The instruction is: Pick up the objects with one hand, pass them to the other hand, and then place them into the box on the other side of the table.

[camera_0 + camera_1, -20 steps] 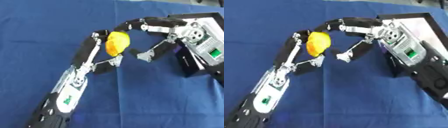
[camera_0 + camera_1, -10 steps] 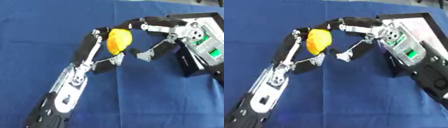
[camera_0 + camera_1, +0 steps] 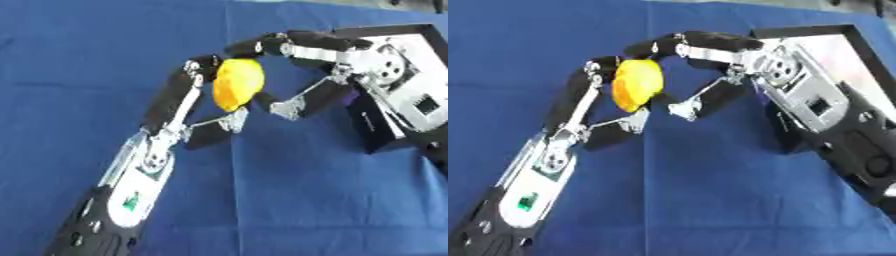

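A yellow rounded object is held above the blue tablecloth at the middle of the view. My left hand reaches up from the lower left. One of its fingers curls against the object's upper left side and its thumb sits under it. From the right comes my right hand. Its long finger arches over the object's top and its thumb touches the lower right side. Both hands are closed around the object at once. The box, black-rimmed with a pale inside, lies behind the right hand at the upper right.
The blue cloth covers the whole table. My right forearm crosses the lower right and hides part of the box's near wall. My left forearm fills the lower left.
The yellow object has edged slightly upward between the two hands. Both hands keep nearly the same pose around it.
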You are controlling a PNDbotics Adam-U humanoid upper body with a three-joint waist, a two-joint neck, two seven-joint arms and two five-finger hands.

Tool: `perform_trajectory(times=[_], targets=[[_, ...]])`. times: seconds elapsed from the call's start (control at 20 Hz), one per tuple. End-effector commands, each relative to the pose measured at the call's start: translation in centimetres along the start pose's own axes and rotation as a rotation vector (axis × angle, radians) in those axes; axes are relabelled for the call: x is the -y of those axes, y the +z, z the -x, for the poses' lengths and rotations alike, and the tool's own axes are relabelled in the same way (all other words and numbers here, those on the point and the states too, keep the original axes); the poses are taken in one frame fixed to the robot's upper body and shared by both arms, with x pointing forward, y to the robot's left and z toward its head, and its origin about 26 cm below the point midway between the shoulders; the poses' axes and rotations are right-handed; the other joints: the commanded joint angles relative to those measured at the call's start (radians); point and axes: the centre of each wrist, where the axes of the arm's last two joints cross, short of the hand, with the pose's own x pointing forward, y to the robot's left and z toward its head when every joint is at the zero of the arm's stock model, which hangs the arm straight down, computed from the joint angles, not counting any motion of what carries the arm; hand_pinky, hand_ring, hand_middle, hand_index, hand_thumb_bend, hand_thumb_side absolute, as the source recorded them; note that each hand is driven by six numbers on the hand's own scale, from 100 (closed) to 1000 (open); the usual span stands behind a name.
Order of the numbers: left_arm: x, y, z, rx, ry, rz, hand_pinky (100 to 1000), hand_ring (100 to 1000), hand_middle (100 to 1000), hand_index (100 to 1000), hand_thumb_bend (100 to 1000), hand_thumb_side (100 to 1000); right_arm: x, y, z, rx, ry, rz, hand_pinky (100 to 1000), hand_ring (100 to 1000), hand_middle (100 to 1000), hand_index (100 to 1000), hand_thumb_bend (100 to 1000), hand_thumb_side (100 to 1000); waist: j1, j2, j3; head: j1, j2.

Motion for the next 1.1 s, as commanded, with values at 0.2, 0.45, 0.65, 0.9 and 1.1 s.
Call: perform_trajectory(times=[0.2,0.45,0.65,0.9,1.1], targets=[[-0.18,-0.92,-1.33,0.058,0.014,-0.026,778,564,552,494,100,336,0.69,0.16,-0.41,0.007,0.029,0.013,875,1000,645,828,100,199,-0.004,-0.017,-0.004,-0.003,-0.002],[-0.32,-0.93,-1.33,0.058,0.011,-0.041,779,564,550,493,100,339,0.68,0.19,-0.36,0.019,0.026,0.027,852,1000,581,772,100,198,-0.004,-0.019,-0.004,-0.006,0.002],[-0.32,-0.93,-1.38,0.062,0.01,-0.047,778,564,550,494,100,341,0.67,0.23,-0.31,0.022,0.018,0.047,824,1000,553,744,100,198,-0.004,-0.019,-0.005,-0.007,0.004],[-0.36,-0.9,-1.34,0.052,0.023,-0.072,776,559,547,511,100,372,0.64,0.24,-0.35,0.037,0.014,0.06,795,1000,541,733,100,200,-0.004,-0.019,-0.006,-0.009,0.007],[-0.32,-0.86,-1.27,0.038,0.031,-0.099,776,555,547,520,100,308,0.63,0.23,-0.37,0.045,0.004,0.072,788,1000,541,737,100,202,-0.004,-0.019,-0.005,-0.011,0.007]])
